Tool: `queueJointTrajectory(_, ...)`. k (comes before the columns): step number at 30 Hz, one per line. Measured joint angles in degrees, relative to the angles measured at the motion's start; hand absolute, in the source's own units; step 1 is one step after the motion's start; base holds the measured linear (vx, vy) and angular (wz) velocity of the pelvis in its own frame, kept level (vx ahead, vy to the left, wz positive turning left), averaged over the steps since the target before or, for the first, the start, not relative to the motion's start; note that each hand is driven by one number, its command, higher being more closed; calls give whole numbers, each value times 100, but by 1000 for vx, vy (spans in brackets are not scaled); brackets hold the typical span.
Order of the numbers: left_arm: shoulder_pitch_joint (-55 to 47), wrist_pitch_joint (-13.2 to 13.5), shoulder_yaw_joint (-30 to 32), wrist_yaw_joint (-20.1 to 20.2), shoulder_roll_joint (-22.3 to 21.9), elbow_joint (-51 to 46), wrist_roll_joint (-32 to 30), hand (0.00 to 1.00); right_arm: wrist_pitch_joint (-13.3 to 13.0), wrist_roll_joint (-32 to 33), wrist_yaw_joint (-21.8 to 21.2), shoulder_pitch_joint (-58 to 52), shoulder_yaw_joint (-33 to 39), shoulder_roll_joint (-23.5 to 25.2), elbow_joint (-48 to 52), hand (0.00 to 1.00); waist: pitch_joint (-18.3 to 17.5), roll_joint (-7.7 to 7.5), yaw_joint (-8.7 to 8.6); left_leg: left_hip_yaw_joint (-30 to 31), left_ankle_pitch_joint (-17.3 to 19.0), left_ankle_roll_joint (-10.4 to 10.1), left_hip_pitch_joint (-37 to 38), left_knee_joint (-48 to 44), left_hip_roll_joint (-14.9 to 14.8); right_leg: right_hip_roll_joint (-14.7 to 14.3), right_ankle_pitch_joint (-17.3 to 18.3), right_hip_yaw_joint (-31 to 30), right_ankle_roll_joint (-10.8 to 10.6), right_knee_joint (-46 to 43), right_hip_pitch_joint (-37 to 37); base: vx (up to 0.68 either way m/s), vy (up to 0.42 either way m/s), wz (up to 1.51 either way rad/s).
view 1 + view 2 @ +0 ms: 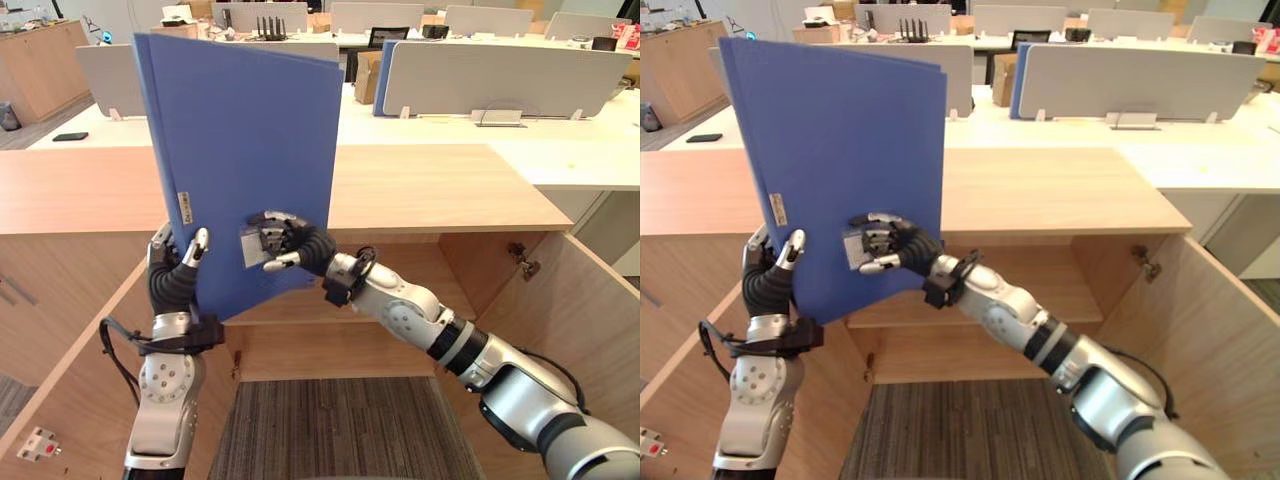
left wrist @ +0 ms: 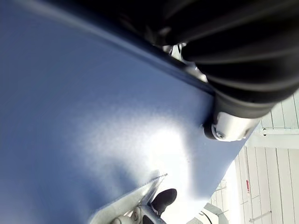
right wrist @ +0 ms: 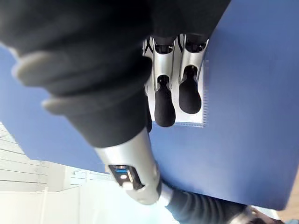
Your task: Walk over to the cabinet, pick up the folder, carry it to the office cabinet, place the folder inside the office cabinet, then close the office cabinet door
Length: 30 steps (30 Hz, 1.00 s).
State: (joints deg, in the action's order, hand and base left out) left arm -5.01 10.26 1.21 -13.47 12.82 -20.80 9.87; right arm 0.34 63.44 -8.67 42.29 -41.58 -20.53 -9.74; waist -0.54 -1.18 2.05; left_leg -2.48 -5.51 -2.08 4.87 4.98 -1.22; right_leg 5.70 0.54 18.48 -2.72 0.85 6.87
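A large blue folder (image 1: pixel 250 140) stands upright in front of me, above the open wooden office cabinet (image 1: pixel 440 190). My left hand (image 1: pixel 175 275) grips its lower left edge, with the thumb on the front face and the fingers behind. My right hand (image 1: pixel 290 243) lies against the front face near the lower edge. Its fingers (image 3: pixel 164 102) rest flat on a small clear label pocket (image 3: pixel 198 122). The folder hides the left part of the cabinet's top and inside.
Both cabinet doors stand open: the right door (image 1: pixel 590 320) and the left door (image 1: pixel 60 380). A shelf (image 1: pixel 420 300) crosses the inside above grey carpet (image 1: pixel 340 430). Behind are white desks with grey dividers (image 1: pixel 500 75) and a black phone (image 1: pixel 70 136).
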Motion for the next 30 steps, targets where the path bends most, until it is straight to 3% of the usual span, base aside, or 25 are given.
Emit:
queueJointTrajectory(3, -2, 31, 46, 15, -52, -7, 19, 100, -183, -358, 167, -381, 1057, 167, 347, 0, -1, 0, 23, -10, -8, -2, -8, 0, -6, -12, -18, 0, 20, 37, 5, -11, -2, 0)
queueJointTrajectory(4, -5, 43, 97, 21, -111, -15, 17, 100, -377, -878, 360, -582, 1658, 260, 561, 0, -7, 2, 20, -15, -8, -2, -8, -1, -8, -17, -28, -2, 28, 60, 10, 0, 0, 0)
queueJointTrajectory(5, -7, 48, 128, 19, -144, -17, 14, 100, -457, -1045, 437, -653, 1863, 308, 599, 0, -13, 3, 13, -20, -8, -2, -8, -1, -10, -20, -32, -6, 30, 68, 12, -9, -2, -3)
queueJointTrajectory(7, -36, 78, 275, 3, -284, -60, -7, 100, -651, -2032, 829, -974, 2413, 452, 750, 0, -20, 2, -23, -27, -8, -3, -8, -2, -13, -33, -44, -14, 30, 87, 15, 0, -2, -2)
queueJointTrajectory(10, -75, 102, 443, -65, -448, -120, -47, 100, -696, -2917, 1197, -1356, 2682, 704, 813, 0, -20, 3, -96, -47, -3, -10, -6, -2, -22, -65, -84, -31, 48, 152, 28, 1, -7, -6)
queueJointTrajectory(15, -90, 123, 495, -197, -673, -121, -144, 100, -692, -3560, 1512, -1600, 2683, 1067, 813, 0, -21, 5, -103, -58, 6, -23, -2, -2, -53, -112, -135, -38, 55, 251, 70, 0, -3, -1)
queueJointTrajectory(23, -96, 147, 557, -318, -817, -121, -182, 100, -676, -3529, 1586, -1601, 2606, 1421, 762, 0, -19, 7, -84, -39, 22, -46, 15, -3, -94, -137, -134, -33, 56, 275, 105, 0, 0, 0)
queueJointTrajectory(30, -92, 149, 201, -301, -814, -121, -90, 100, -575, -2667, 1456, -1342, 1944, 1415, 61, 0, -16, 9, -76, -33, 20, -51, 15, -2, -95, -139, -134, -17, 56, 268, 115, 0, 0, 0)
